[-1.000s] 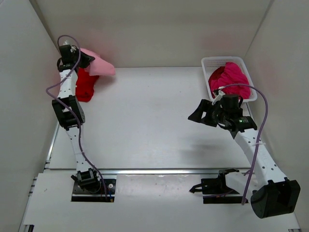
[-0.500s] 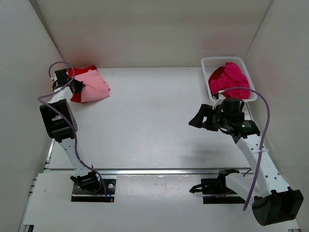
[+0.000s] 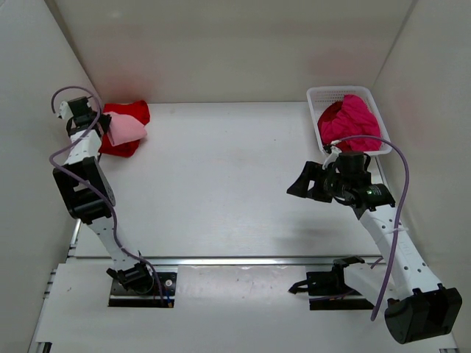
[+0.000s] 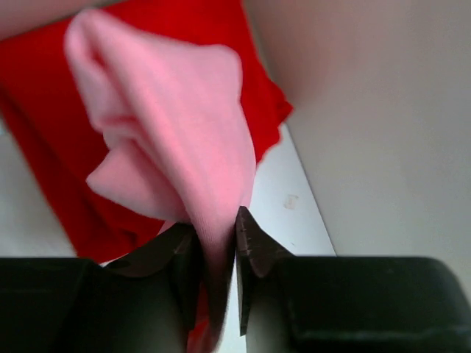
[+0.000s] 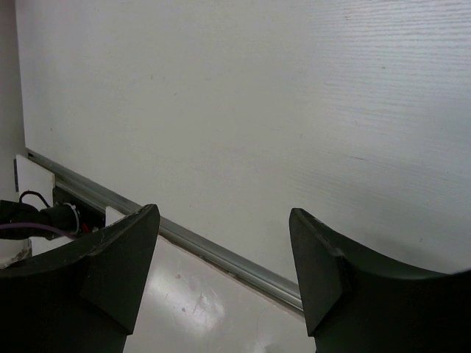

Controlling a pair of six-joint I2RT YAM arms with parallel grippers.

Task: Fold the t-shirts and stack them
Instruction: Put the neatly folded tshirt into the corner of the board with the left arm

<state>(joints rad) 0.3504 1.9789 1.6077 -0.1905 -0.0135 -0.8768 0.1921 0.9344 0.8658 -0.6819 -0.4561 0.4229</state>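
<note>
- Top view: a white mesh basket (image 3: 315, 94) stands at the far right corner of the desk (image 3: 221, 169). The magenta t-shirts (image 3: 352, 121) are bunched inside it and bulge above its rim.
- Well apart from the basket, across the desk at the far left corner, lies the red t-shirt (image 3: 121, 112). The light pink t-shirt (image 3: 126, 130) overlaps it and is held at one edge by the left gripper (image 3: 105, 126).
- The right gripper (image 3: 300, 180) hovers over bare desk on the near side of the basket, close to it, with its jaws spread and empty.
- Left wrist view: the left gripper (image 4: 237, 220) has its jaws pinched tight on a fold of the light pink t-shirt (image 4: 176, 140), which drapes in front of the red t-shirt (image 4: 44, 162).
- Right wrist view: the jaws of the right gripper (image 5: 224, 243) stand wide apart, with only bare desk (image 5: 221, 95) showing between them.
</note>
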